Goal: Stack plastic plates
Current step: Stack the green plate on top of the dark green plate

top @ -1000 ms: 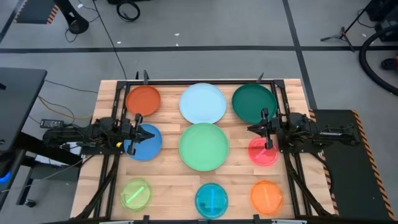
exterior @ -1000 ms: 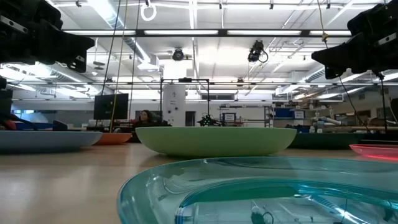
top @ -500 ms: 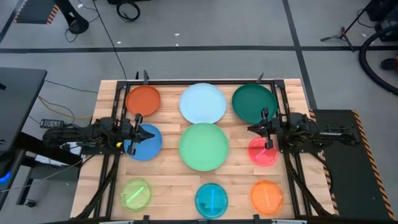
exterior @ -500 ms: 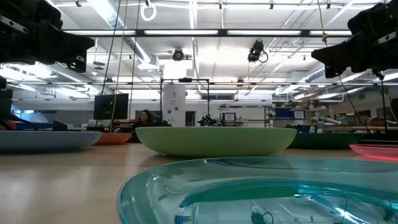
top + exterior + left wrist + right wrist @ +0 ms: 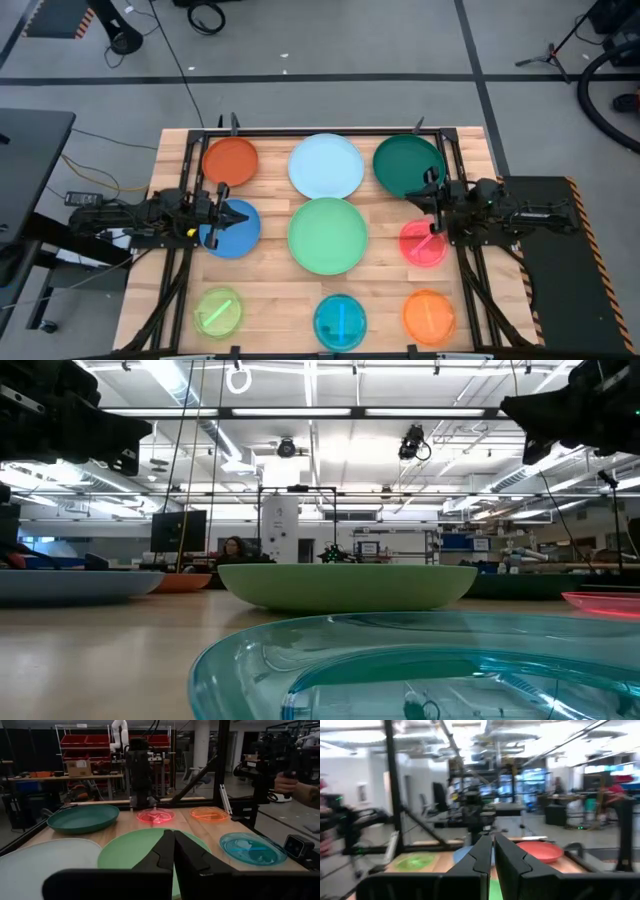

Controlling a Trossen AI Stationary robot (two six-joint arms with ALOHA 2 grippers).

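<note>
Nine round plastic plates, none stacked, laid in a three-by-three grid on the wooden slatted table (image 5: 270, 290); a layout not sorted by size.

Row at 12 o'clock: medium orange-red plate (image 5: 230, 160), large light blue plate (image 5: 326, 166), large dark green plate (image 5: 406, 164).

Centre row: medium blue plate (image 5: 236, 232) at 9 o'clock, large light green plate (image 5: 327, 236) at the middle, small pink-red plate (image 5: 420, 246) at 3 o'clock.

Row at 6 o'clock: small translucent lime plate (image 5: 218, 311), small translucent cyan plate (image 5: 340, 321), small translucent orange plate (image 5: 428, 315).

Left gripper (image 5: 240, 215): hovers over the blue plate, fingers clenched together, holding nothing; apparently parked.

Right gripper (image 5: 432, 195): between the dark green and pink-red plates, raised clear of the table, fingers pressed together, empty. Judged poised to start on one of its neighbours.

Task progress: not begun.
</note>
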